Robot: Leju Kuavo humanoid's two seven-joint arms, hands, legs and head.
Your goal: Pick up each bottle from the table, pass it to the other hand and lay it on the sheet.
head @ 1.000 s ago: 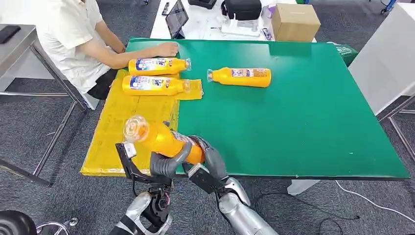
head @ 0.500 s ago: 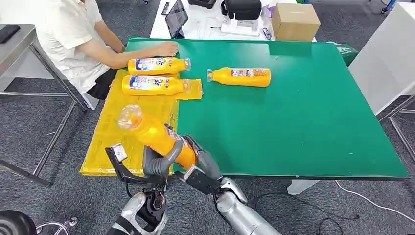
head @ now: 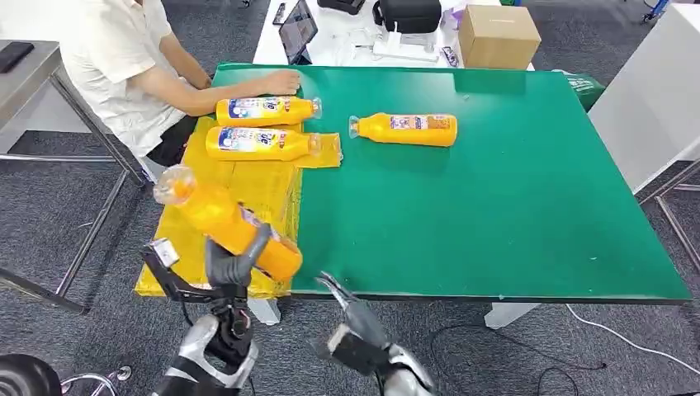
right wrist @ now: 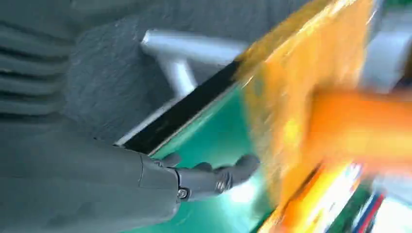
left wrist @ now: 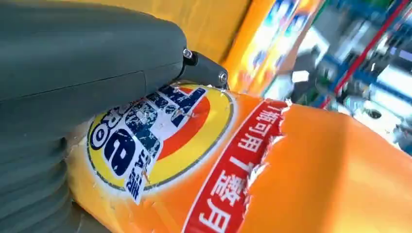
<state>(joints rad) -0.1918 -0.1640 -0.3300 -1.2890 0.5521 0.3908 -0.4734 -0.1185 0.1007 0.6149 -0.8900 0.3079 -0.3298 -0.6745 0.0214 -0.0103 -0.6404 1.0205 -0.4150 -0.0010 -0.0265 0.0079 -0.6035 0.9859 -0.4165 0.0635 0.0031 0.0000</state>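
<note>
orange plastic bottle (head: 227,221) lower left, tilted, gripped by left robot hand (head: 234,262) over yellow sheet (head: 191,206) | right robot hand (head: 353,318) spread, holding nothing | step: handover done, laying | next: lower bottle flat onto sheet

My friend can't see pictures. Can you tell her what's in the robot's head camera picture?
The robot's left hand holds an orange plastic bottle above a yellow sheet on a green table. Two more bottles lie on the sheet, one on the table, and a person sits nearby.
</note>
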